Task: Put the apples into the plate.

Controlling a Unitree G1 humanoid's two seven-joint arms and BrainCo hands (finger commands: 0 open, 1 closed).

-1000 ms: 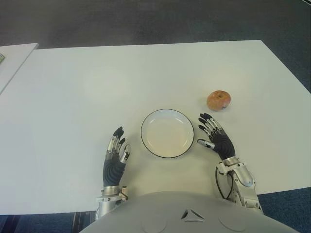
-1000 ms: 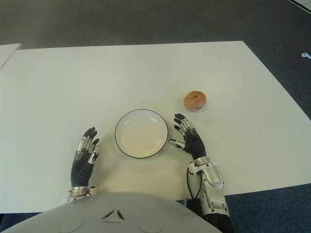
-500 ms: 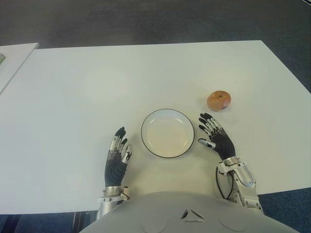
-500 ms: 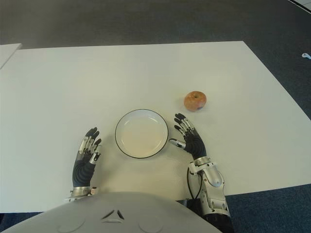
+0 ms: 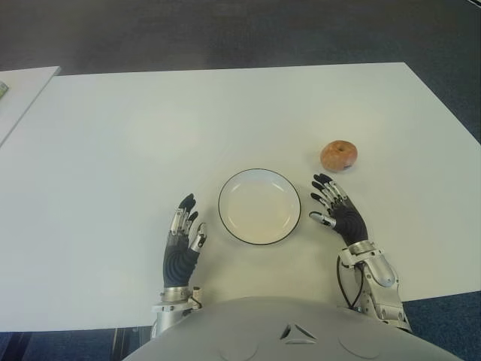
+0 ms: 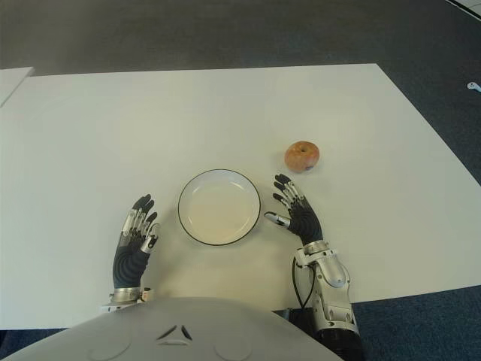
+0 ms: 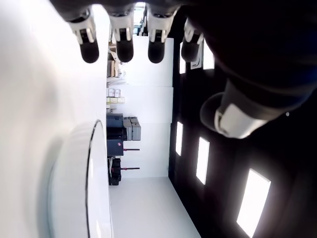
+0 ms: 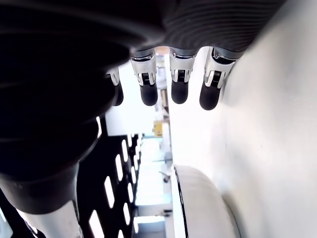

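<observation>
One red-yellow apple [image 5: 339, 156] lies on the white table [image 5: 113, 150], to the right of and beyond the white plate with a dark rim [image 5: 259, 206]. The plate holds nothing. My right hand [image 5: 337, 213] shows just right of the plate and nearer than the apple, fingers spread and holding nothing, its fingertips [image 8: 179, 94] straight in the right wrist view. My left hand [image 5: 183, 238] shows left of the plate, fingers spread and holding nothing, with the plate's rim [image 7: 89, 173] beside it in the left wrist view.
A second white table's corner [image 5: 22, 83] shows at the far left, across a narrow gap. Dark carpet [image 5: 225, 34] lies beyond the table's far edge and off its right side.
My right hand has shifted slightly right and forward, toward the apple. My left hand has edged a little to the right. The apple and plate have not moved.
</observation>
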